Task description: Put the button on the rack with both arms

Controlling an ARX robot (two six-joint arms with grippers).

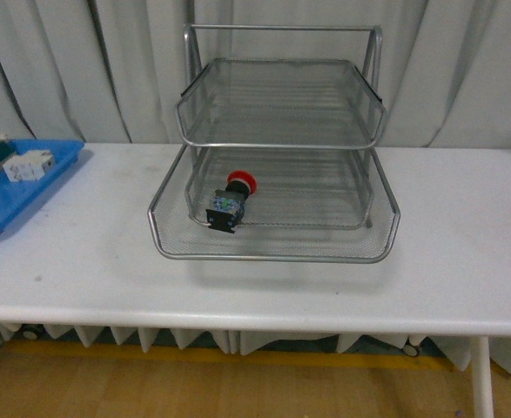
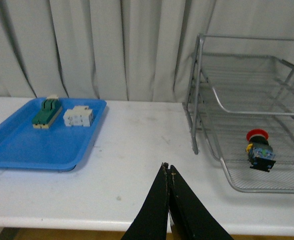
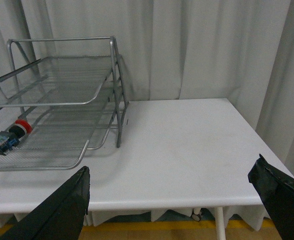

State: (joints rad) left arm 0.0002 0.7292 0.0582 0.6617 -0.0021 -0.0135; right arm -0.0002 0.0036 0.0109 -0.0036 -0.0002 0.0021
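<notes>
**Desk:** Where's the button rn?

**Op:** In the rack. It's lying on its side on the lower mesh, under the top tier, near the front. The red cap points twd the curtain at the back and the black body twd the front rim. I can't tell which of the 2 lower tiers it sits on.

**Desk:** Left pincer?

**Op:** My left gripper has its fingers pressed together w/ the tips touching. It's over the near part of the table. From it the button is ahead and off to the right, well apart, past the rack's corner post.

**Desk:** Anything on its other side?

**Op:** The blue tray is ahead and to the left of that gripper. There are 2 blocks at the tray's far end, a green-and-beige block and a white block just beside it. Neither one touches the rack.

**Desk:** Right pincer?

**Op:** My right gripper is spread wide, w/ 1 finger at each edge of its wrist cam and bare tabletop showing between them. From it the rack is ahead and to the left. The button is further left, inside the rack, well apart from both fingers.
</notes>
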